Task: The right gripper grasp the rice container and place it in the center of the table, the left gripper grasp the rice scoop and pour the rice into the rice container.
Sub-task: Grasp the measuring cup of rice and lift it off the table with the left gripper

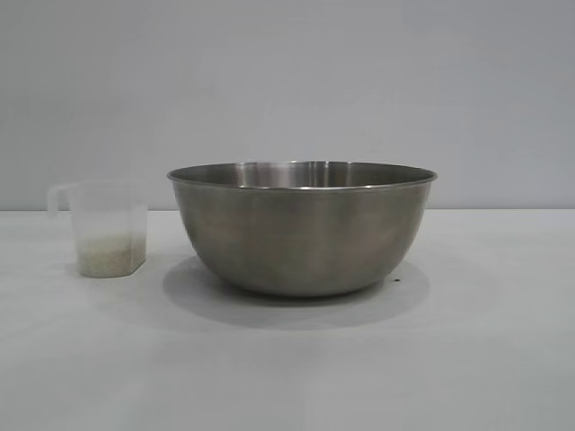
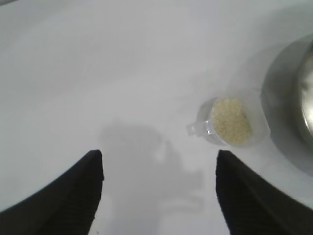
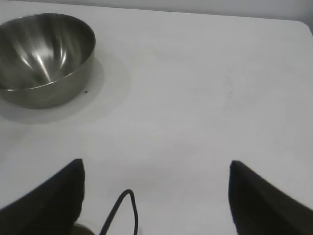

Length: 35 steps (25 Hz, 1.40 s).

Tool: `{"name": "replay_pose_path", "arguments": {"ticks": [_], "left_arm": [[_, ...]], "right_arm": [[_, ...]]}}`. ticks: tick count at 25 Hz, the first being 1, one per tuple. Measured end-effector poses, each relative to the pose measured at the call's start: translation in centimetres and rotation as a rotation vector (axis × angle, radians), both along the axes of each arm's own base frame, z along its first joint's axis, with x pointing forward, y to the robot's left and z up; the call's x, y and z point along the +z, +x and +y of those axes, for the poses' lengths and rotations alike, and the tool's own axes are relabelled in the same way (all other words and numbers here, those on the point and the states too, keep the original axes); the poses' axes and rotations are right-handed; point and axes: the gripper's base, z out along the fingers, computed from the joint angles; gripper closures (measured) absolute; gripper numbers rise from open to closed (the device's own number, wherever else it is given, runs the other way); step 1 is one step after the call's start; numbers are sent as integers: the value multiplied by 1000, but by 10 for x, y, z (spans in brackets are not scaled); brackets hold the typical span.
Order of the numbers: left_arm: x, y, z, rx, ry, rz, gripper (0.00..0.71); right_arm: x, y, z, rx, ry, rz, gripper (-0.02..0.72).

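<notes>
Steel, brushed and round with a thin rolled rim, makes up the one bowl (image 1: 301, 229), which stands at the middle of the exterior view on the white matte table (image 1: 467, 359); nothing shows inside it in the right wrist view, where it sits at the upper left. One scoop (image 1: 106, 229), a small translucent plastic cup with a loop handle at its rim, stands upright at the left of the exterior view, just beside the bowl and apart from it. One shallow layer of rice (image 1: 110, 253), fine off-white grains, covers its bottom; the left wrist view shows the grains from above, right of centre, next to the bowl's edge. Two grippers appear, each only in its own wrist view. The left gripper (image 2: 159, 188) has its dark ribbed fingers (image 2: 78, 196) spread wide, empty, short of the scoop. The right gripper (image 3: 156, 196) also stands wide apart over bare table, holding nothing, well away from the bowl, with a thin black cable (image 3: 120, 215) looping between its fingers.
</notes>
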Motion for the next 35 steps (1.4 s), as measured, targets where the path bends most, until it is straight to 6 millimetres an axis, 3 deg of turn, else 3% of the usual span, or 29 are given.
{"name": "replay_pose_path", "arguments": {"ticks": [6,15,22,26,35], "left_arm": [[-36,-29,3,48,-80,-131,280],[-73,-61,-26,-78,-132,-250,280],[-108,-76,-17,-6,-158,-287,280],[-127,-79,-12,39,-173,-302,280],[-179,-57,-19,43,-134,-257,280]], "right_arm": [[0,0,0,0,0,0,161],[0,0,0,0,0,0,161],[0,0,0,1,2,0,161],[0,0,0,1,2,0,161],[0,0,0,1,2,0,161]]}}
